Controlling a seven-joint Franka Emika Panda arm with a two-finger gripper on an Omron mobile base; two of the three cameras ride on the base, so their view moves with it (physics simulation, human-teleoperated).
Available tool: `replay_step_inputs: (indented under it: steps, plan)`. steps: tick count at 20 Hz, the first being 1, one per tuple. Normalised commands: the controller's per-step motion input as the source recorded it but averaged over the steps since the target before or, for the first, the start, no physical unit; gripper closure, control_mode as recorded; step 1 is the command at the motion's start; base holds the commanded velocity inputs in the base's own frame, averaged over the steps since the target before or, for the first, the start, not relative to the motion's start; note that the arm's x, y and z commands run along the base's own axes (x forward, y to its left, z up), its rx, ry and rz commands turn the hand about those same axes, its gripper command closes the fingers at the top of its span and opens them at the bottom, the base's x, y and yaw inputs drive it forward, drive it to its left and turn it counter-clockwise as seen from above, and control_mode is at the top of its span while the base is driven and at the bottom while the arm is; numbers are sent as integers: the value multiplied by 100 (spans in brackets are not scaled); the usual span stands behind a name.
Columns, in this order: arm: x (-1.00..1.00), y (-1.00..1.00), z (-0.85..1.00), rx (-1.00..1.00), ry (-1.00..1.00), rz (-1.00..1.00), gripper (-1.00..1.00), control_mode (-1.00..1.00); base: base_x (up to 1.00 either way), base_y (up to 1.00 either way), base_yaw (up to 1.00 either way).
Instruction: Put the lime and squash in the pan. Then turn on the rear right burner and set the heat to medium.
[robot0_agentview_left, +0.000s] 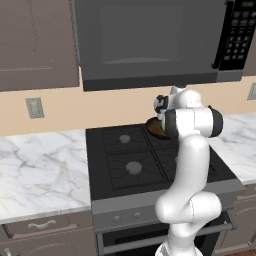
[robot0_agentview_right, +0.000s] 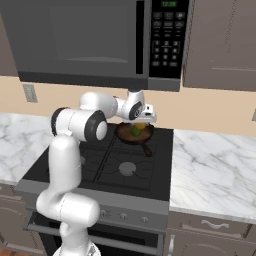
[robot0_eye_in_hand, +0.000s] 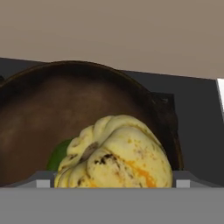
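Observation:
The yellow-orange squash (robot0_eye_in_hand: 118, 153) fills the gap between the two wide-set jaws of my gripper (robot0_eye_in_hand: 113, 181), and its sides reach both of them. It hangs just over the dark brown pan (robot0_eye_in_hand: 65, 109). The dark green lime (robot0_eye_in_hand: 59, 155) lies in the pan, half hidden behind the squash. From the right base view, the gripper (robot0_agentview_right: 142, 122) points down over the pan (robot0_agentview_right: 125, 136) at the back right of the stove, with the squash (robot0_agentview_right: 141, 127) and the lime (robot0_agentview_right: 134, 132) under it. The pan covers the rear right burner. In the left base view my arm hides most of the pan (robot0_agentview_left: 153, 128).
A microwave (robot0_agentview_right: 95, 40) hangs low over the stove, close above my hand. The pan's handle (robot0_agentview_right: 147, 150) points toward the front right burner (robot0_agentview_right: 127, 168). Stove knobs (robot0_agentview_right: 122, 216) line the front panel. Marble counters (robot0_agentview_right: 215, 165) lie on both sides.

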Motion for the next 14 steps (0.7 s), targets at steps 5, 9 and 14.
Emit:
replay_step_inputs:
  steps: [5,9,14]
  plan:
    - [0,0,-1,0,0,-2,100,-100,0,0,0]
    - [-1,0,0,0,0,0,-100,-100,0,0,0]
    - [-7,0,0,0,0,0,-100,-100,0,0,0]
